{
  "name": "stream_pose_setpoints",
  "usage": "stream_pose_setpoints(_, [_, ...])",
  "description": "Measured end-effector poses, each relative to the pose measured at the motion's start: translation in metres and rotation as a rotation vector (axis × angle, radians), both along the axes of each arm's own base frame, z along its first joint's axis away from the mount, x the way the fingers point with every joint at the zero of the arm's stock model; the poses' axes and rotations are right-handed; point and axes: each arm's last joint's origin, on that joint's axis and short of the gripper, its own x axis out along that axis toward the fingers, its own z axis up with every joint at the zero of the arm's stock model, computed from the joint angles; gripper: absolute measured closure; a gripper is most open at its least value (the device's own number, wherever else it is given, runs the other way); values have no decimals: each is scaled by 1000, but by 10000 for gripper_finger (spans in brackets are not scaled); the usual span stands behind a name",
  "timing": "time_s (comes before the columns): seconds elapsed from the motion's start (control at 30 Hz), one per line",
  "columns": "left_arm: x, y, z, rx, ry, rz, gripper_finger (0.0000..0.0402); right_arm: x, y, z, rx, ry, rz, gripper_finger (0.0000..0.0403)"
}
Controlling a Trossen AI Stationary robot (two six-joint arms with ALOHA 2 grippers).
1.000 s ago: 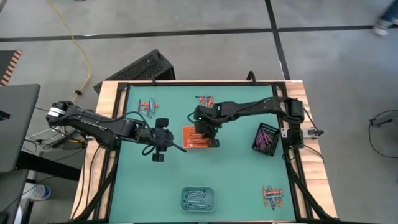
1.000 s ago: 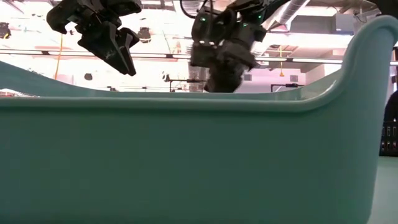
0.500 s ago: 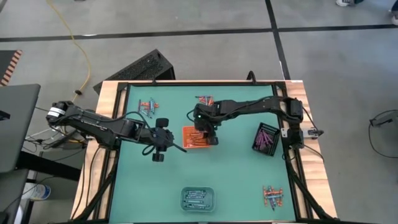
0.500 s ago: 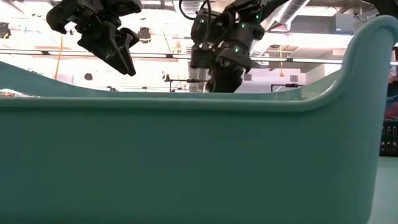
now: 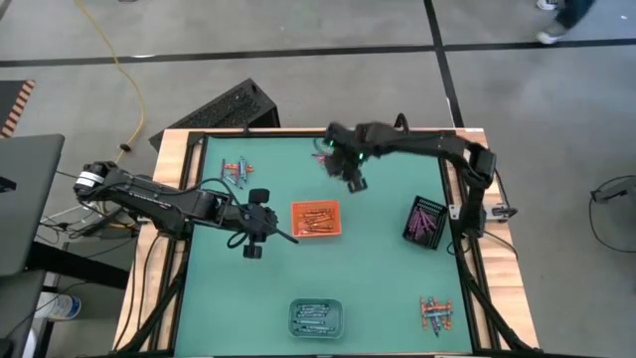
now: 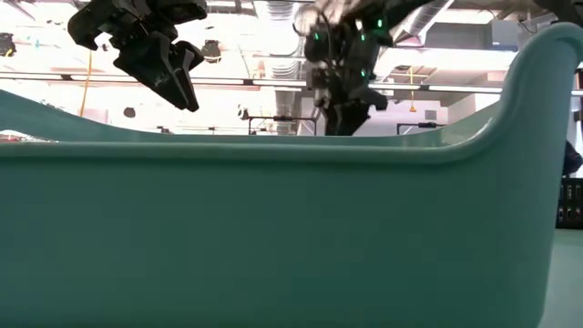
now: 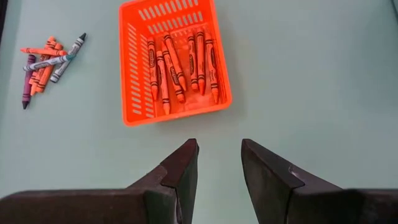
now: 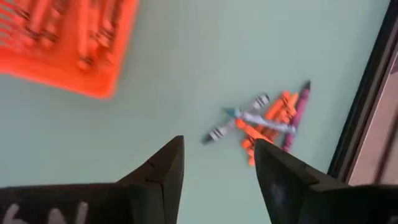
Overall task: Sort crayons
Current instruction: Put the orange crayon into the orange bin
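Orange plastic is catching the eye at the middle of the green counter [image 5: 378, 288]: the orange tray [image 5: 316, 219] is holding a row of orange crayons [image 7: 180, 65], lying side by side inside it. The left tool [image 5: 260, 223] is hanging just beside that tray, above the bare mat, and its two dark fingers [image 7: 181, 169] are standing apart with nothing between them. The right tool [image 5: 355, 177] is hovering near the far edge of the counter, released and empty, its fingers [image 8: 163, 163] spread wide over a small loose pile of mixed crayons [image 8: 268, 119] in orange, blue-grey and magenta that is lying close to the counter's dark rim. Another loose pile [image 5: 236, 170] is sitting toward the far left corner, well apart from the tray, and a third [image 5: 435, 313] is lying near the right corner on the near side. A black tray [image 5: 424, 221] on the right is carrying purple sticks, and a teal tray [image 5: 316, 317] at the near edge is carrying grey-blue ones.
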Motion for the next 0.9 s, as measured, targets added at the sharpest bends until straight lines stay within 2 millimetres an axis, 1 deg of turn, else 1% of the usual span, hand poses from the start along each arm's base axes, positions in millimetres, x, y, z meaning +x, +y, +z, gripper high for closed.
stream_pose_setpoints(0.13, [0, 0, 0, 0, 0, 0, 287, -15, -42, -7, 38, -19, -12, 233])
stream_pose_setpoints(0.23, [0, 0, 0, 0, -1, 0, 287, -18, -62, -12, 32, -52, -5, 241])
stream_pose_setpoints(0.27, [0, 0, 0, 0, 0, 0, 287, -18, -67, -18, 42, -45, 9, 243])
stream_pose_setpoints(0.37, [0, 0, 0, 0, -1, 0, 287, -13, -74, -34, 35, -33, 69, 247])
stream_pose_setpoints(0.43, [0, 0, 0, 0, -1, 0, 287, -7, -75, -46, 25, -13, 121, 248])
stream_pose_setpoints(0.53, [0, 0, 0, 0, -1, 0, 287, -4, -78, -64, -8, 46, 177, 249])
stream_pose_setpoints(0.63, [0, 0, 0, 0, 0, 0, 287, -2, -81, -76, -38, 95, 211, 252])
stream_pose_setpoints(0.77, [0, 0, 0, 0, 0, 0, 287, 0, -84, -89, -68, 144, 245, 258])
stream_pose_setpoints(0.9, [0, 0, 0, 0, 0, 0, 287, 2, -86, -89, -102, 131, 256, 264])
